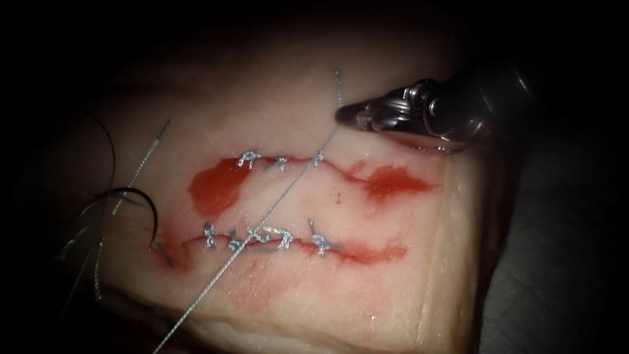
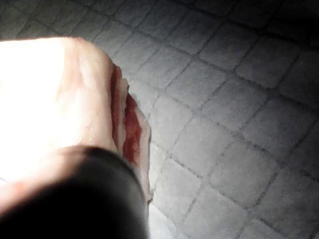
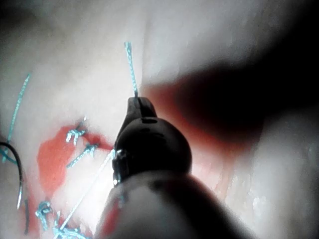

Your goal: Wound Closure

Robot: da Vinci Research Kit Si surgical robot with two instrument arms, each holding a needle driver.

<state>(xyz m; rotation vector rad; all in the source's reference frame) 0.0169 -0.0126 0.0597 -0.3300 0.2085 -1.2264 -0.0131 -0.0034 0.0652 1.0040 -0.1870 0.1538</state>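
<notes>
No readable txt, labels, nos. or signs anywhere (checked the tool and the tissue too).

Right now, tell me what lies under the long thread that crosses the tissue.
The thread, held by the right tool, passes over both stitched cuts and red fluid. The stitches directly beneath it are still visible.

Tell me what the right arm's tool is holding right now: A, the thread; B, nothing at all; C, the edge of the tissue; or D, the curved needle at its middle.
A: the right tool has its jaws shut on the thread, a short end sticking up past the tip, while the needle lies free on the tissue left of the cuts.
</notes>
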